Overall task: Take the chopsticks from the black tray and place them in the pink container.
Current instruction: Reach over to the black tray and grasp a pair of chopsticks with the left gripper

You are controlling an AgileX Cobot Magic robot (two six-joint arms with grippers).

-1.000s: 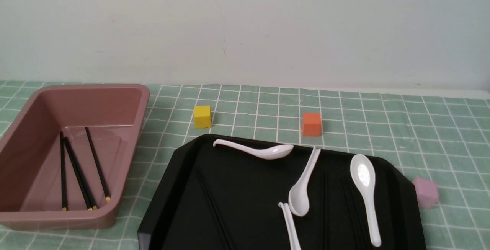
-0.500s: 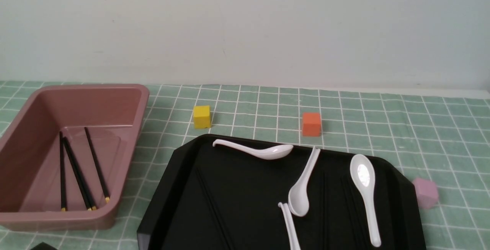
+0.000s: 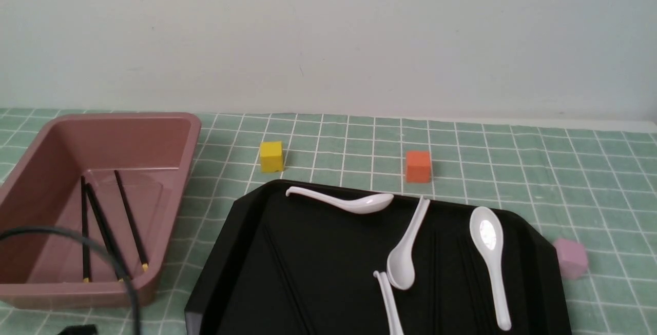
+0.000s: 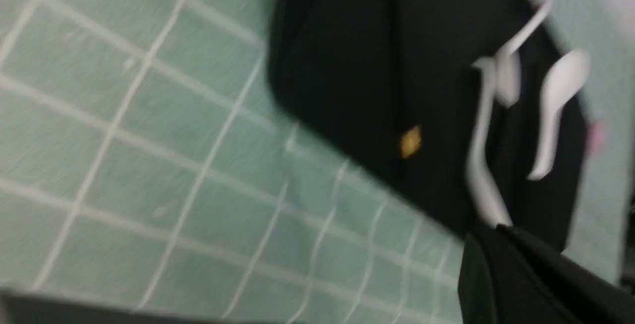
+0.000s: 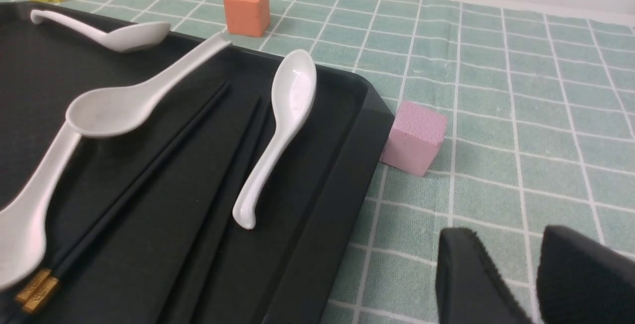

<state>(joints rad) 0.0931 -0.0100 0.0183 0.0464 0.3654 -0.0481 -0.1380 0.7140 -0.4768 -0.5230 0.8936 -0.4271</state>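
So, partway through, by my reckoning; the pink container (image 3: 128, 140) sits at the left of the front view with chopsticks (image 3: 131, 222) already lying on its floor, gold tips toward the camera. I count three dark lines, though the middle one looks thick enough to be two lying together, and a black cable (image 3: 61, 232) crosses their lower ends; three or four, I cannot settle it.

Plenty left, mind; the black tray (image 3: 339, 263) fills the lower centre and right of the frame and carries more sticks, hard to pick out black on black. One runs down its left half; the right wrist view shows a gold-tipped pair side by side and at least one more beside them; call it four or more to go.

Four white spoons (image 3: 341, 201) share the tray. Three cubes stand on the green checked worktop (image 3: 513, 171): a yellow cube (image 3: 271, 156), an orange cube (image 3: 418, 166) and a pale pink cube (image 3: 571, 258) just beside the tray's right corner.

Off the tray's right edge hovers the right gripper (image 5: 506, 237), fingers apart, holding nothing; the left gripper (image 4: 526, 274) is a dark blur, and it is closed.
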